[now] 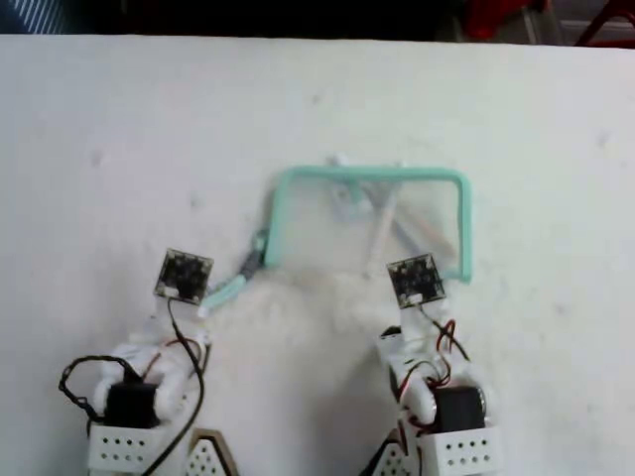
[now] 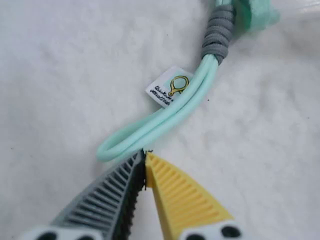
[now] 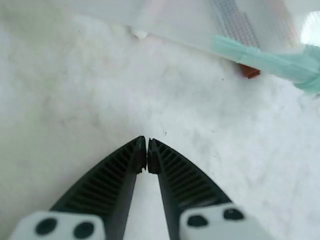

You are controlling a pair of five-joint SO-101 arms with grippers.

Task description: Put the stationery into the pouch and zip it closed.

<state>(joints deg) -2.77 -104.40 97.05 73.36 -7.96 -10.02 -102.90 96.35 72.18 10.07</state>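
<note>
A clear pouch [image 1: 422, 213] with mint-green trim [image 1: 461, 223] lies flat at the table's centre, and several pale stationery items [image 1: 382, 223] show through it. A mint cord loop [image 1: 230, 286] runs from its near-left corner. In the left wrist view that cord loop [image 2: 165, 120] carries a white tag [image 2: 169, 86] and a grey wrap [image 2: 220, 32]. My left gripper [image 2: 145, 156] is shut, its tips touching the side of the cord, not around it. My right gripper [image 3: 147, 152] is shut over bare table, just short of the pouch's trimmed edge [image 3: 260, 57].
White table [image 1: 119, 129] stretches all around the pouch, with a dark strip beyond its far edge. A small red-brown piece [image 3: 248, 71] shows at the pouch's edge. Both arm bases [image 1: 129, 416] [image 1: 451, 421] stand at the near edge with loose cables.
</note>
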